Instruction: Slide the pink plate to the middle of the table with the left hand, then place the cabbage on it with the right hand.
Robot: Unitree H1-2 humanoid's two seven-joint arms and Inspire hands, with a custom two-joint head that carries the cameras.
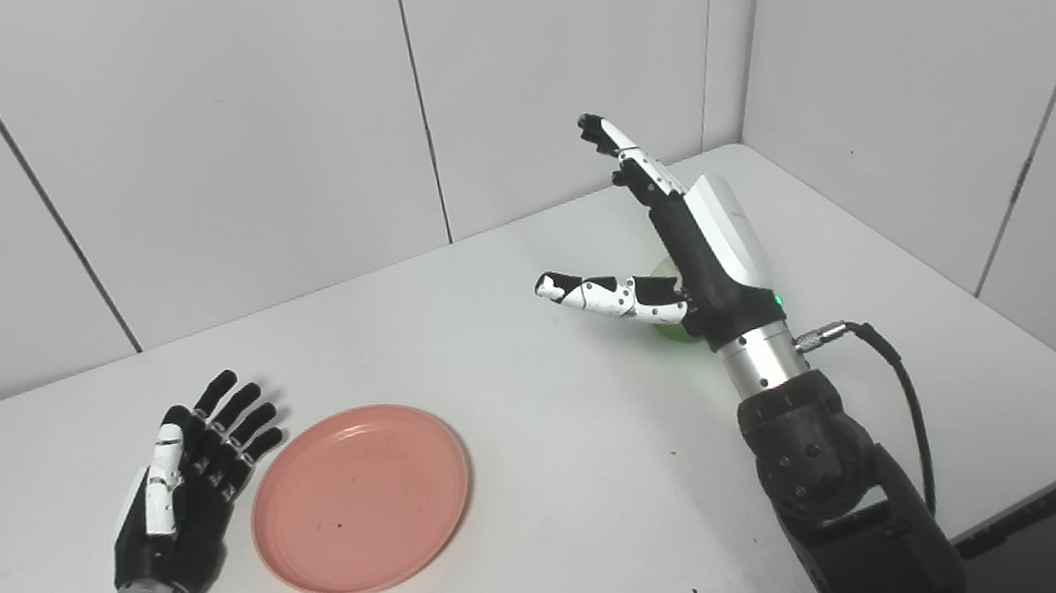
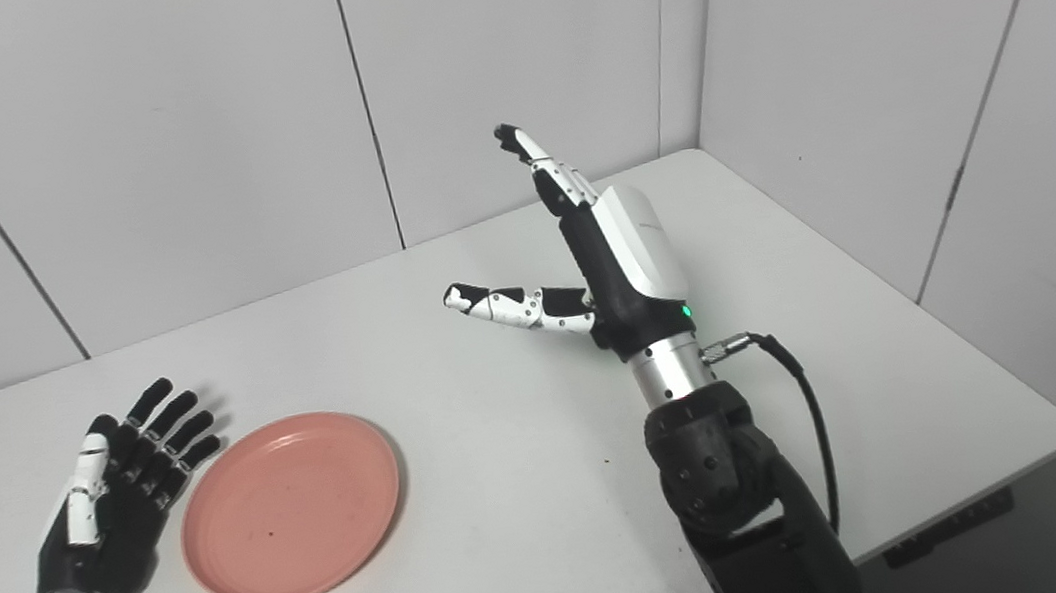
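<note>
Your left hand (image 1: pixel 183 480) lies flat on the table (image 1: pixel 552 495) with its fingers (image 1: pixel 235 413) spread and nothing in it, just beside the left rim of the pink plate (image 1: pixel 359 498); whether the fingertips already touch that rim you cannot tell from here, so treat contact as not yet made. The plate sits left of the table's centre, so the slide looks still to be done, and that is the step to get right. Bring the edge of the palm or the fingers against the near-left rim, low, so you push the plate along the surface and do not ride up over its lip or tip it. Push toward the right and a little away from you, slowly, because a light plate on a smooth top will probably skate ahead once it breaks free; keep contact and stop when it lies about midway. Your right hand (image 1: pixel 683 247) hangs raised above the right side of the table, fingers splayed and thumb out, gripping nothing. The cabbage (image 1: pixel 672 324) shows only as a sliver of green behind that wrist in the left eye view and is hidden in the right eye view, so hold the right hand clear of the plate's path and leave the cabbage alone for now
</note>
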